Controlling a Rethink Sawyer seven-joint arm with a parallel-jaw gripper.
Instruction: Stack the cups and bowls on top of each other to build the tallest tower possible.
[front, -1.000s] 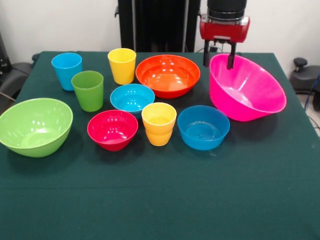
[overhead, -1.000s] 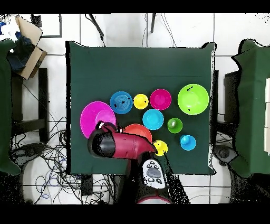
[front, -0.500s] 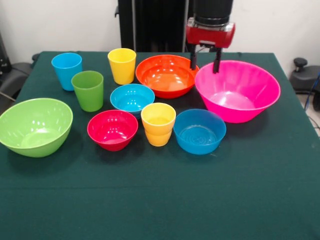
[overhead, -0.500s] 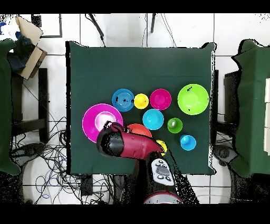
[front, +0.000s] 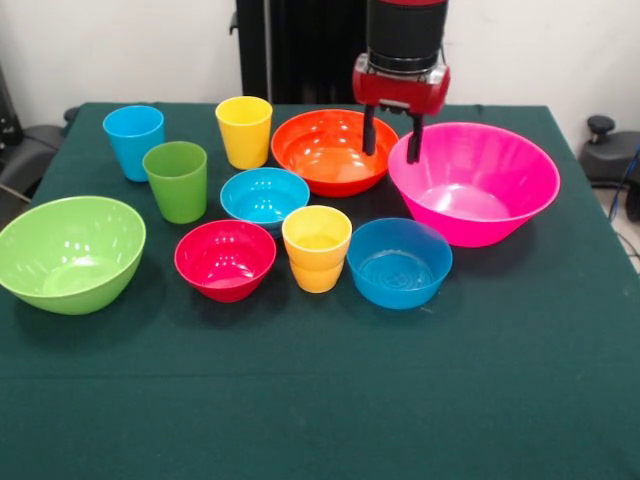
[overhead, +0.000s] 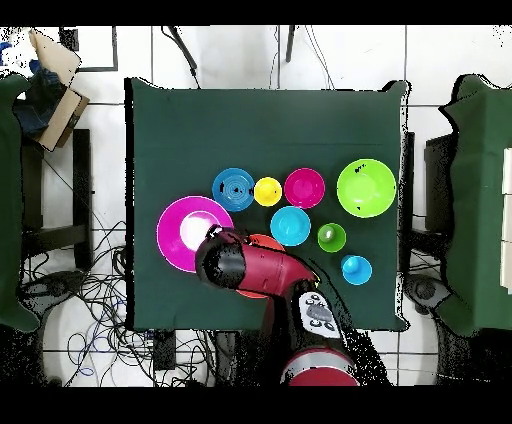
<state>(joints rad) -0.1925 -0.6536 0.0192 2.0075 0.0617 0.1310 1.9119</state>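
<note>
My gripper hangs open over the gap between the wide orange bowl and the large pink bowl. One finger is above the orange rim, the other at the pink bowl's left rim. The pink bowl sits flat. In front stand a blue bowl, the squat yellow-orange cup, a red bowl and a second blue bowl. The yellow cup, green cup and light blue cup stand at the left, with the lime bowl near them. Nothing is stacked. From overhead the arm hides the gripper.
A dark green cloth covers the table. A black column rises behind it. The overhead view shows other green-covered tables at both sides, a cardboard box at the upper left and cables on the floor.
The pink bowl was tilted a second ago and now lies flat, shifted toward the orange bowl. The gripper has moved left in the front view, from inside the pink bowl to its left rim.
</note>
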